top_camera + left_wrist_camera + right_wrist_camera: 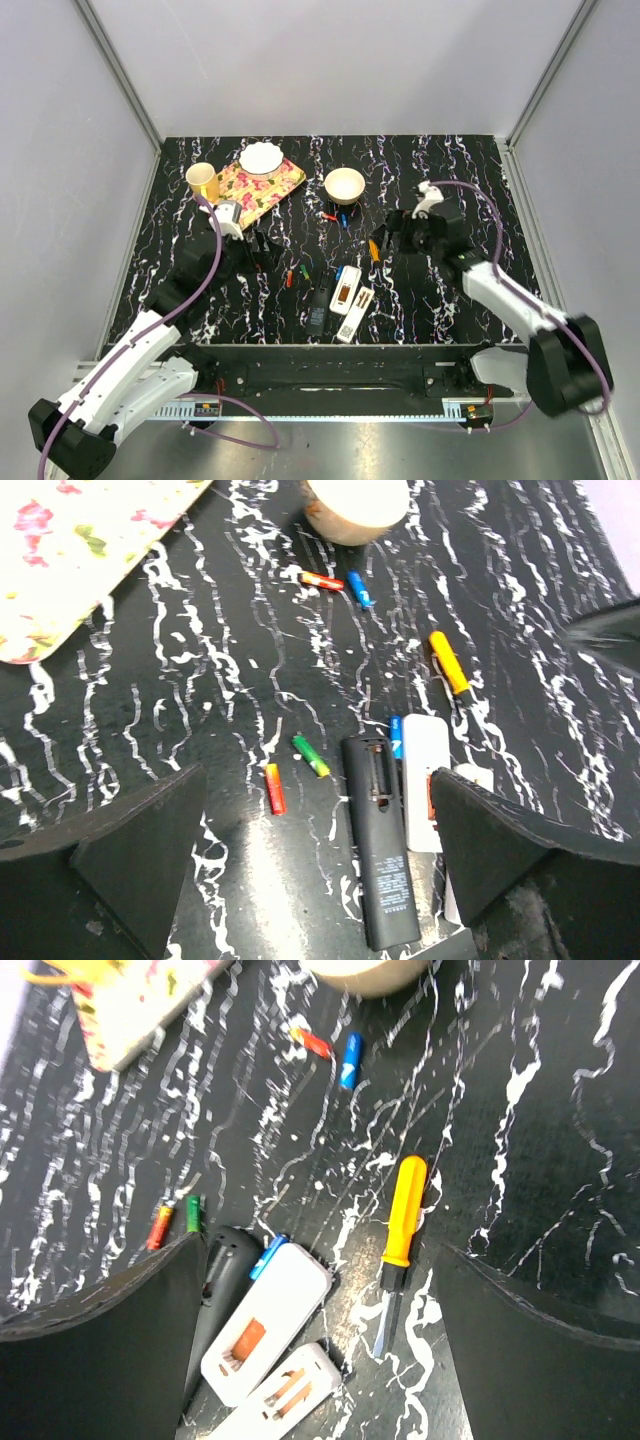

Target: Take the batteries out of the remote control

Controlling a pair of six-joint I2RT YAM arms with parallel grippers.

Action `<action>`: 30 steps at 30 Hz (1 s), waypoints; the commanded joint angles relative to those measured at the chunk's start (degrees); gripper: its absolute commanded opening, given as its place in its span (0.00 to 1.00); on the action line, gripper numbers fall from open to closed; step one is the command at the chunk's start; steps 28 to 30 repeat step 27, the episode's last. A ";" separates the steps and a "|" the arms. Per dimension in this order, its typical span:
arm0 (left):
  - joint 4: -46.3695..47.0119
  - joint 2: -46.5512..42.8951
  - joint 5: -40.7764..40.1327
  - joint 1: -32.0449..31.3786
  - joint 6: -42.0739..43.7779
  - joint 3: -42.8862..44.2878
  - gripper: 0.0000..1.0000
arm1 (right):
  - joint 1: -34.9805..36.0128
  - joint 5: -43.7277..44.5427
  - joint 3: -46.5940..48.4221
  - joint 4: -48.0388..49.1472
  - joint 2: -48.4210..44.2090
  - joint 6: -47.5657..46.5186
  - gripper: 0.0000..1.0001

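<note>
The surface [430,300] is black, veined with white marbling. The black remote [382,850] has a green battery [311,756] and a red-and-orange battery [274,788] to its left. Just right of it are a blue battery [268,1256] and a white remote [268,1320] showing an orange cell [248,1338]. Beyond the black remote lie a red battery [322,580], a second blue battery [359,588] and a screwdriver [405,1210] with a yellow-orange handle. Far left of it are a cream tray [250,190] with pink flowers and green leaves, and a yellow cup [202,180].
</note>
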 commanded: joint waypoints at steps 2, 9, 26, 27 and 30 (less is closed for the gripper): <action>-6.46 -0.60 -11.47 0.22 -1.40 5.19 0.99 | -0.04 7.74 -6.43 0.11 -16.63 -1.99 1.00; -9.92 -0.25 -22.12 0.22 -4.49 4.41 0.99 | -0.04 16.17 -12.76 -3.33 -37.20 -4.54 1.00; 2.46 -2.26 -21.95 0.22 0.34 -3.31 0.99 | -0.12 37.54 -19.96 10.09 -39.85 -8.56 1.00; 4.30 -3.66 -22.65 0.22 0.95 -4.20 0.99 | -0.12 38.42 -22.84 12.90 -40.20 -13.45 1.00; 4.30 -3.66 -22.65 0.22 0.95 -4.20 0.99 | -0.12 38.42 -22.84 12.90 -40.20 -13.45 1.00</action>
